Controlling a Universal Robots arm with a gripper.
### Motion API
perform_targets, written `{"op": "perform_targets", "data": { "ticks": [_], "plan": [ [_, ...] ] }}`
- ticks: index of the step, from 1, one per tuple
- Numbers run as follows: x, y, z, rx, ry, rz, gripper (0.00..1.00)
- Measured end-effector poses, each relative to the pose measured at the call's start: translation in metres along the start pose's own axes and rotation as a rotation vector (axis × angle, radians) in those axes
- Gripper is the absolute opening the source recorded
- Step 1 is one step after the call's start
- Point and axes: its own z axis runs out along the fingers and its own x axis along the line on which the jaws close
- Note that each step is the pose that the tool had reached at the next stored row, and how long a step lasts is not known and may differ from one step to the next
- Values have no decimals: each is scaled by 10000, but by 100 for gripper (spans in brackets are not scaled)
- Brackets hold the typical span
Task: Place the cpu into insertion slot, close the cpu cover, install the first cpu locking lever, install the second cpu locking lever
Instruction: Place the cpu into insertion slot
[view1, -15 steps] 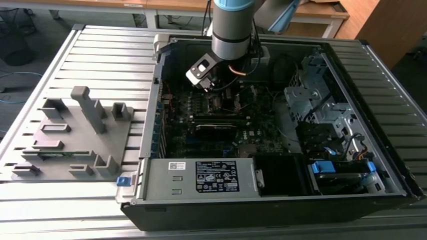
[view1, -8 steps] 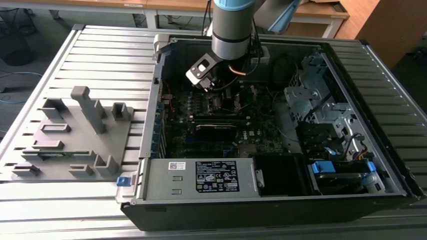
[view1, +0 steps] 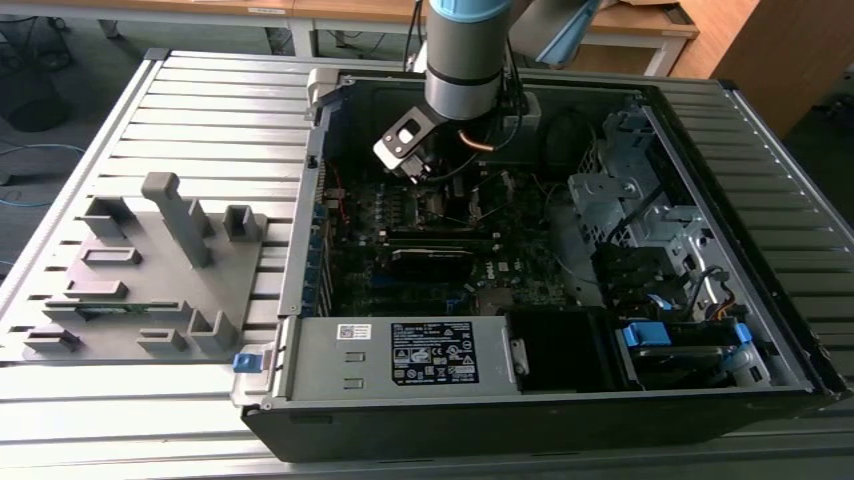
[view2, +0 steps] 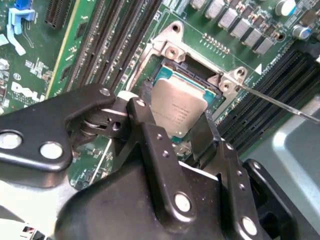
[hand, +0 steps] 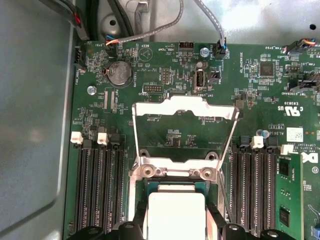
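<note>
My tool (view2: 175, 125) grasps the cpu (view2: 177, 102) just over the insertion slot (view2: 172, 72), cpu cover (hand: 185, 106) open; seating it, I judge, needs square alignment.

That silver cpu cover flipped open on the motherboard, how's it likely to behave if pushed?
The cpu cover looks like thin sheet metal, so probably light yet stiff. It seems hinged at the edge of the insertion slot, so a push would likely swing it, not slide it. Its narrow side rails might flex under hard pressure.
</note>
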Motion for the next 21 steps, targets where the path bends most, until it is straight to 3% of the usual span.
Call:
{"op": "perform_targets", "data": {
  "ticks": [11, 21],
  "plan": [
    [1, -15, -21, -10, 8, -2, 54],
    [-1, -24, -1, -13, 5, 20, 54]
  ]
}}
